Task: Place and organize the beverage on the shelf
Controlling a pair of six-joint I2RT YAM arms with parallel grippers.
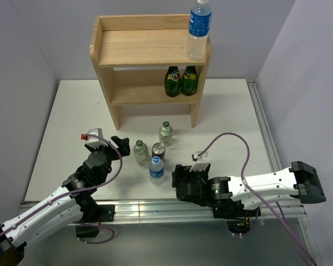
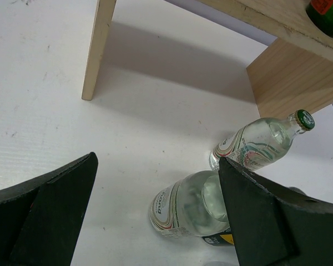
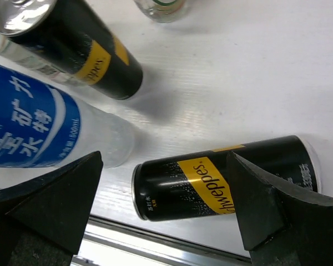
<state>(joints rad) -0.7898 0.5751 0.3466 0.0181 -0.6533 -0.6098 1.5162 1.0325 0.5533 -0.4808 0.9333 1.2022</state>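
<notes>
The wooden shelf (image 1: pixel 139 47) stands at the back. One blue-labelled water bottle (image 1: pixel 199 27) stands on its top right corner. Two dark green bottles (image 1: pixel 181 81) stand on the lower tier. On the table stand two clear glass green-capped bottles (image 1: pixel 166 133) (image 1: pixel 140 151), a dark can (image 1: pixel 158 151) and a second water bottle (image 1: pixel 156 168). My left gripper (image 1: pixel 121 145) is open and empty, just left of the nearer glass bottle (image 2: pixel 194 205). My right gripper (image 1: pixel 180 180) is open over a second can (image 3: pixel 222 177), which lies on its side between the fingers and is hidden in the top view.
The metal rail of the table's front edge (image 3: pixel 155 238) runs just beside the lying can. The shelf's leg (image 2: pixel 100 50) and side panel (image 2: pixel 294 77) stand beyond the glass bottles. The standing can (image 3: pixel 72 50) and water bottle (image 3: pixel 33 122) are close on the right gripper's left.
</notes>
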